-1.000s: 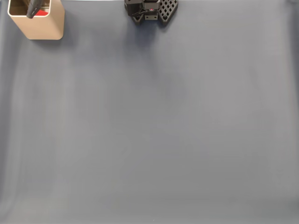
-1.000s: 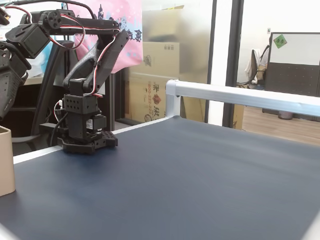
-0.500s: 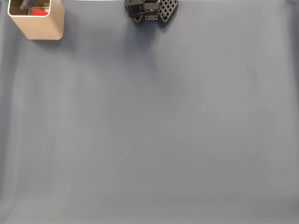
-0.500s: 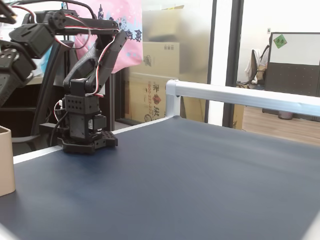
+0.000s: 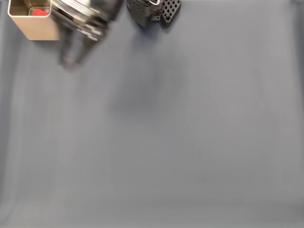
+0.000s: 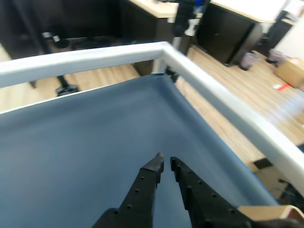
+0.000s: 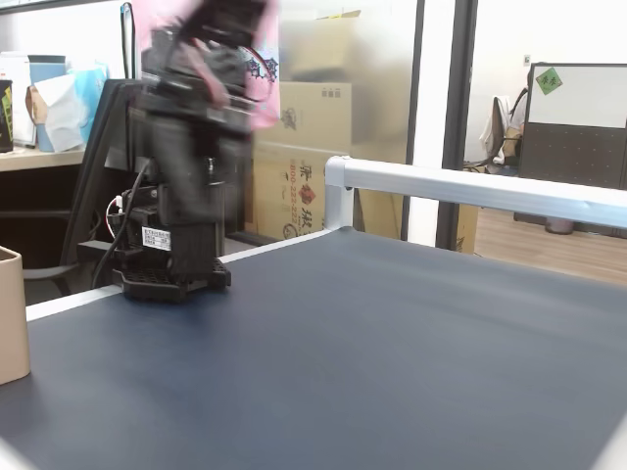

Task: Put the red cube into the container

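My gripper (image 6: pixel 165 164) hangs over the dark blue-grey mat (image 6: pixel 71 147), fingertips nearly touching, a thin gap between them, nothing held. In a fixed view from above my arm (image 5: pixel 78 21) is a motion blur just right of the container (image 5: pixel 33 28), which sits at the mat's top left corner. The red cube (image 5: pixel 39 12) lies inside the container, against its shiny inner wall. My base (image 5: pixel 154 10) is at the top edge of the mat, well right of the container.

Surface: the mat is plain, matte and faintly creased. A white rail (image 6: pixel 228 109) frames the table and turns a corner ahead of my fingertips.

Room: wood floor (image 6: pixel 237 80) beyond the rail, dark cabinets (image 6: pixel 228 31). In a fixed view from the side: cardboard boxes (image 7: pixel 309 147), a glass partition (image 7: pixel 367 78), and the container's beige wall (image 7: pixel 12 318) at the left edge.
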`<state>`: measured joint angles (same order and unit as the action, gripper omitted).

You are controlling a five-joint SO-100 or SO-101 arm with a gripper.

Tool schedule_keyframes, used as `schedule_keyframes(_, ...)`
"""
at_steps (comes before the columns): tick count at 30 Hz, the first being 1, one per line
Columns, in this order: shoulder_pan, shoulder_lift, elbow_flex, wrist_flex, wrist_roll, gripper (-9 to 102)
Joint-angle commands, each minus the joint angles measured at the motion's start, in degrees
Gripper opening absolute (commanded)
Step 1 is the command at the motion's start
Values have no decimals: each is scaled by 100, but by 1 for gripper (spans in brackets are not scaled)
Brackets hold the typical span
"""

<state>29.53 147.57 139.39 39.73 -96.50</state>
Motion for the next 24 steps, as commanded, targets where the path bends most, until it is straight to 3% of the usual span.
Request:
schedule_keyframes(1, -949, 580, 387, 79, 193, 0)
schedule_keyframes(6, -2021, 1608, 1688, 105, 114, 0)
schedule_keyframes(13, -2443, 2944, 3287, 677, 158, 0)
schedule_keyframes(20, -2848, 3340, 3542, 1767, 668, 0)
schedule_keyframes(24, -2865, 3498, 3709, 1995, 668, 0)
